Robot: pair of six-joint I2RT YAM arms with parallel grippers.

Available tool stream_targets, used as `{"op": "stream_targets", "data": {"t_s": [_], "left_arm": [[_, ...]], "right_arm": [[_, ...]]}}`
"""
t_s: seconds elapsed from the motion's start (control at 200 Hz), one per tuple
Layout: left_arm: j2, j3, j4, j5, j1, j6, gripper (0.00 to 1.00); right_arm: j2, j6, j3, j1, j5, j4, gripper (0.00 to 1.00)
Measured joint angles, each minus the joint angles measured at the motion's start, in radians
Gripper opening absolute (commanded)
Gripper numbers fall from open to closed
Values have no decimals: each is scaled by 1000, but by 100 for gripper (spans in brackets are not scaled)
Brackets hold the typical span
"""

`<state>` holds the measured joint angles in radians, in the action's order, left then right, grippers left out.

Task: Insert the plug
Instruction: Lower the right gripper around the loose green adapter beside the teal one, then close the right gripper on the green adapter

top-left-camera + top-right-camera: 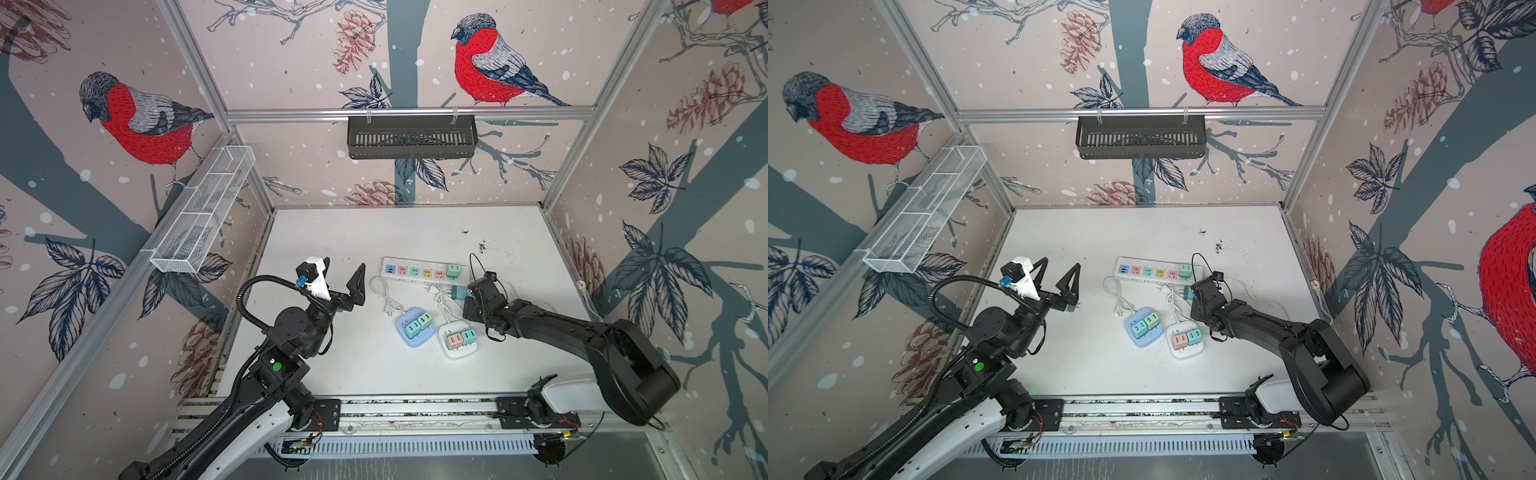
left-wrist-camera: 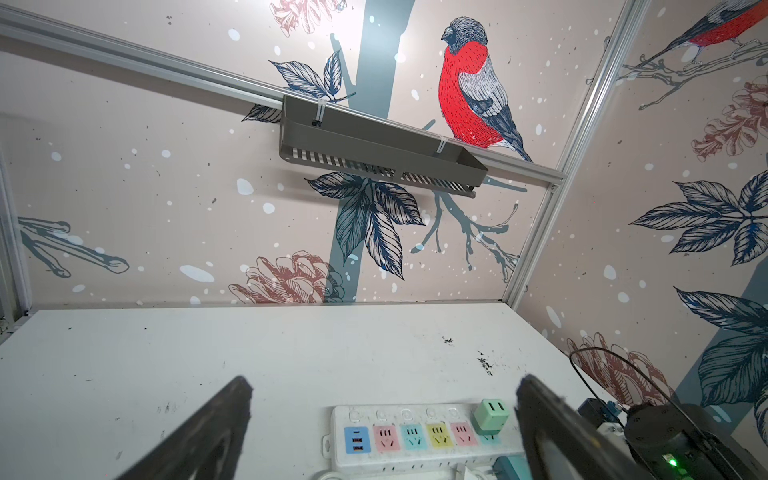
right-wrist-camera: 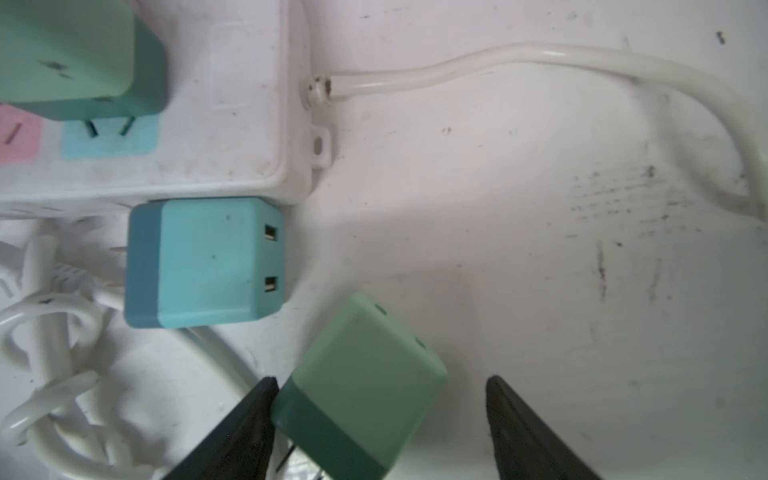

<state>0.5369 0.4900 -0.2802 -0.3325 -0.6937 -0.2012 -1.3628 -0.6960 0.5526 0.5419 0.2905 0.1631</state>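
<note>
Nearest the right wrist camera, a green plug (image 3: 365, 365) is found lying tilted on the table (image 3: 540, 249), its dark base and prongs turned toward the gripper. It is placed between the fingers of the right gripper (image 3: 381, 384), whose jaws are spread wider than the plug. One finger (image 3: 249, 415) is set against the corner of the dark base, though contact cannot be confirmed. The other is clear of the plug, so no grip is recorded.

A blue plug (image 3: 203, 262) is noted on its side, touching the long edge of the power strip (image 3: 232, 124). A second green plug (image 3: 75, 54) is stood in the strip's end socket, prongs hidden.

In both top views the left gripper (image 1: 344, 270) (image 1: 1061, 268) is seen raised over the table, left of the strip and apart from it. Its jaws are wide and nothing is held.
</note>
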Motion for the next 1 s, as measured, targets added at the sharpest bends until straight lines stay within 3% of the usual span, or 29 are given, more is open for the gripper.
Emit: {"op": "stream_targets", "data": {"t_s": [0.265,0.46,0.766,1.001], "left_arm": [[-9,0,1,16,0,0,98],[-16,0,2,17,0,0,98],[-12,0,4,19,0,0,98],[-15,0,4,18,0,0,99]], "right_arm": [[124,-24,-82,-71,-4,11,70],[191,-34,-106,-95,-31,9,70],[96,-6,-21,-113,-51,9,70],[4,29,10,-135,-52,5,62]]}}
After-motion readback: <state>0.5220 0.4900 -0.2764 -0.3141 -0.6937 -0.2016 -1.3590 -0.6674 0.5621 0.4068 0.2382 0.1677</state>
